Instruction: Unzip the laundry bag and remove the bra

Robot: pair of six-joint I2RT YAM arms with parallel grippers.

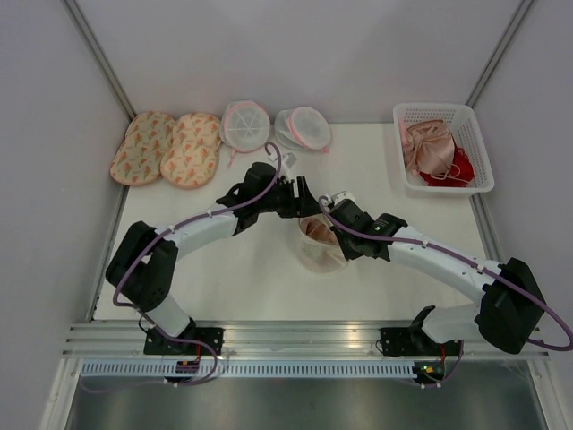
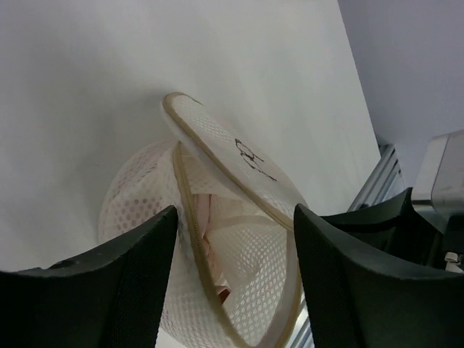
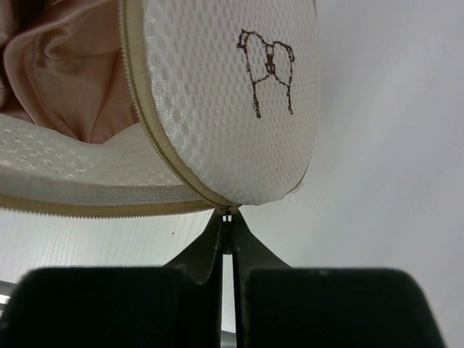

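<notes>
The bag (image 1: 320, 255) sits mid-counter (image 1: 242, 287), between the two tools, unzipped and gaping like a clamshell. The bra (image 3: 65, 72) is inside it, showing as pink folds in the gap.

The right tool (image 3: 226, 235) is clenched on the bag. Its fingers are pinched together on the tan edging at the point where the two halves meet, just under the half with the dark mark (image 3: 267, 69). From this tool the bag lies straight ahead and above. The mouth opens off to its left, and the bra lies deep in that side.

The left tool (image 2: 235, 217) is released, with its fingers (image 2: 130, 275) spread wide and touching nothing. The bag lies dead ahead of it and framed between the fingers, with the marked half tipped up and away. A strip of bra shows in the slit just ahead of the left finger.

The coming move turns on how that slit lies. Its long axis runs away from the left tool, roughly square to the line joining its fingers. As I judge it, a straight reach would put one finger inside the mouth and one outside, on the mesh. To take cloth alone, the tool would need to turn or shift toward the slit.

The left tool is the free one and faces the opening, so the pull falls to it. The right serves as anchor.
</notes>
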